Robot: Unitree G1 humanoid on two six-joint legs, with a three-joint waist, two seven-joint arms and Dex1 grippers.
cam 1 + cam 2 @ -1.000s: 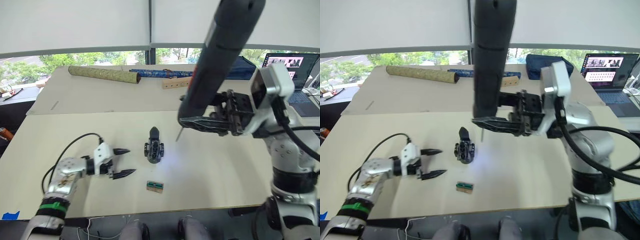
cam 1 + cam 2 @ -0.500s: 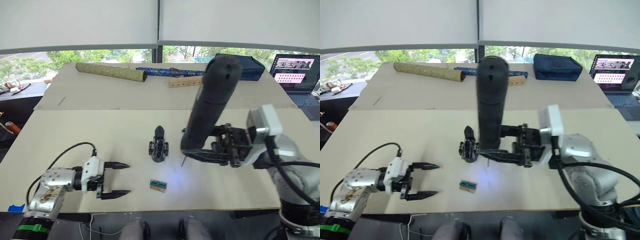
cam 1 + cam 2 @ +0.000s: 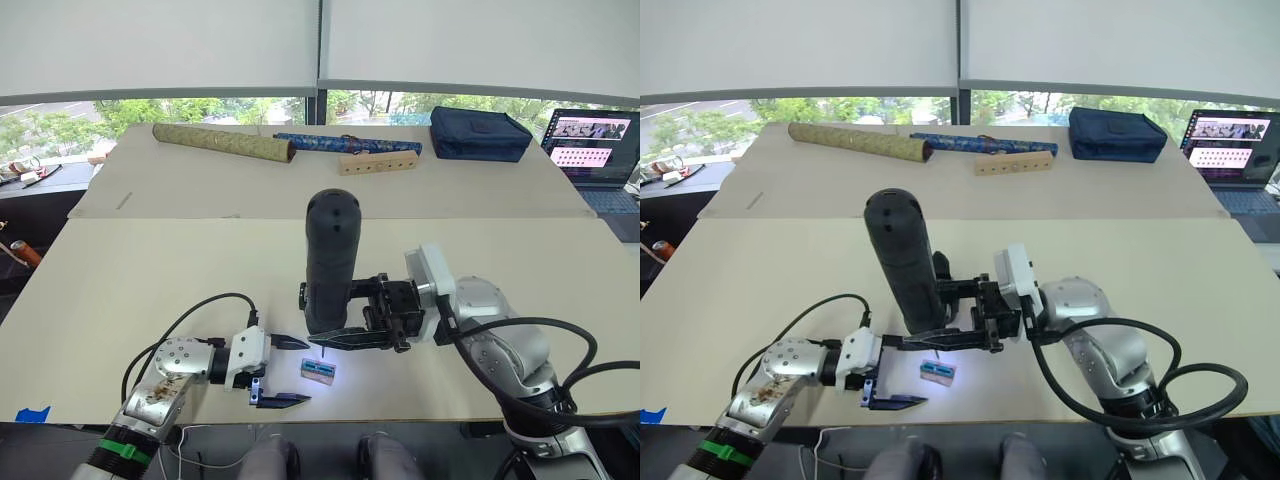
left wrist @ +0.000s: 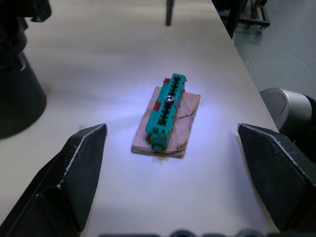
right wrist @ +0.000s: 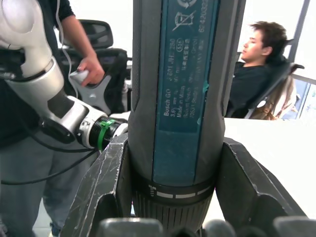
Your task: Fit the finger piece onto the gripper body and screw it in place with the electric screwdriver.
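On the pale tabletop (image 3: 150,270) by the windows, the right hand (image 3: 345,337) clamps the electric screwdriver (image 3: 328,258) upright, its bit lit just above a small green block (image 3: 320,370). The left hand (image 3: 283,371) lies spread wide either side of that block, touching nothing.

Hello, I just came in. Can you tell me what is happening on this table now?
The robot's right hand holds the electric screwdriver upright, its bit just above a small green strip on the table. The left hand is open, its fingers on either side of that strip. The gripper body sits to the right of the screwdriver, plainly visible.
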